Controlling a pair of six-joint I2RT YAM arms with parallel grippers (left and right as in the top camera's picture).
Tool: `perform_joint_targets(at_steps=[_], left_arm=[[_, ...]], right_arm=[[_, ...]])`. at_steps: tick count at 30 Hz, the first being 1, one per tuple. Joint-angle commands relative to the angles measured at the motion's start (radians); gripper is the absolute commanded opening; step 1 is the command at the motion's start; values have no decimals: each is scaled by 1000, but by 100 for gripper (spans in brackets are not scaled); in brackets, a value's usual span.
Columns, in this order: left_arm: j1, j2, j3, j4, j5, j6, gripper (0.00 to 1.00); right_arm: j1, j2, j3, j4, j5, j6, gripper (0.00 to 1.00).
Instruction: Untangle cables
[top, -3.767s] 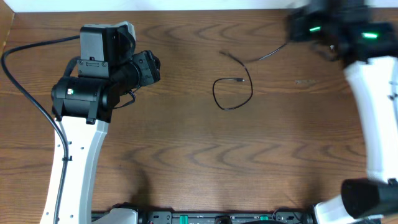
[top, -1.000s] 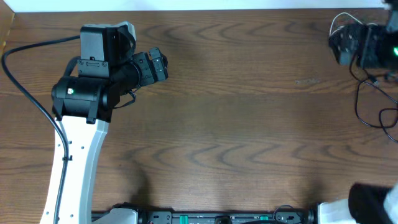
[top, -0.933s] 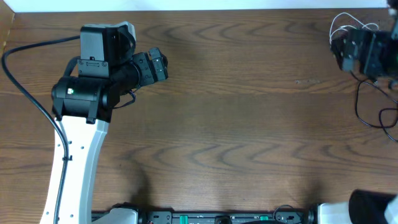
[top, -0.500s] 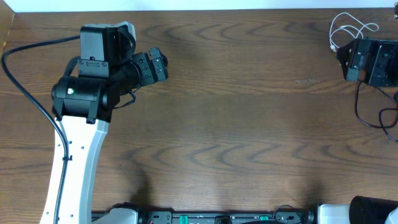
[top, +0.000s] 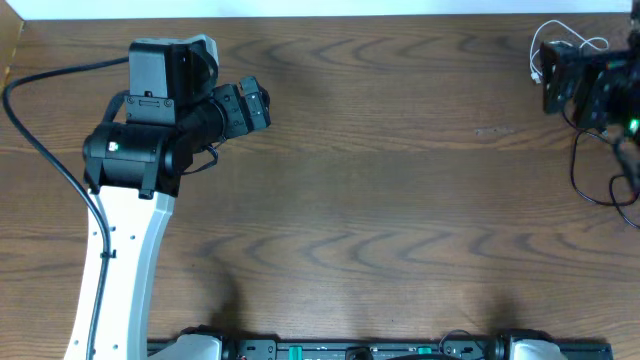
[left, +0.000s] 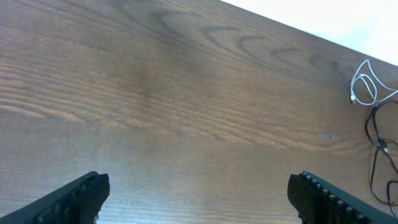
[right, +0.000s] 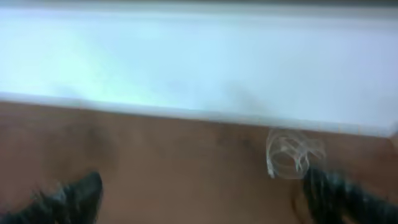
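The thin white cable (top: 572, 44) lies coiled at the table's far right corner, partly under my right gripper (top: 560, 80), which hovers open with nothing between its fingers. The black cable (top: 584, 178) loops along the right edge, just in front of that gripper. The blurred right wrist view has the white cable (right: 289, 152) close to the right finger (right: 342, 193), untouched. My left gripper (top: 262, 105) stands open and empty far to the left. Its wrist view looks across bare wood to the white cable (left: 364, 87) and black cable (left: 376, 137) in the distance.
A thick black wire (top: 40, 130) runs from the left arm's base along the left side. The table's far edge (right: 186, 112) meets a white surface right behind the white cable. Brown wood (top: 400, 200) spans the middle between the two arms.
The black cable, in the table's middle 3.8 s ago, now lies at the right edge. In the last half second my right gripper shifted up over the white cable. The left arm stayed still.
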Motion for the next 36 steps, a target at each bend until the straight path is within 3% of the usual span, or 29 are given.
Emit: perform_joint_targets(at_steps=[1,3,6,9,13,17,24,29,36], left_arm=[[4,5,5,-2,-4,5,96],[4,5,5,-2,-4,5,96],[4,5,5,-2,-4,5,96],[4,5,5,-2,-4,5,96],[4,5,5,-2,-4,5,96],[4,5,5,-2,-4,5,96],[4,5,5,-2,-4,5,96],[4,5,5,-2,-4,5,96],[4,5,5,-2,-4,5,96]], right_arm=[[4,-142,-254,144,4,-18,99],[5,-226,-398,259,3,-17,99],[5,-454,-782,552,3,-17,99],[5,-641,-1064,726,3,-17,99],[5,-855,-1363,910,3,-17,99],[7,-1018,-1566,991,3,-8,99],[15,-1164,-1732,985,4,6,99],[15,-1173,-1729,833,0,7,99],[14,-1168,-1729,843,0,13,99]])
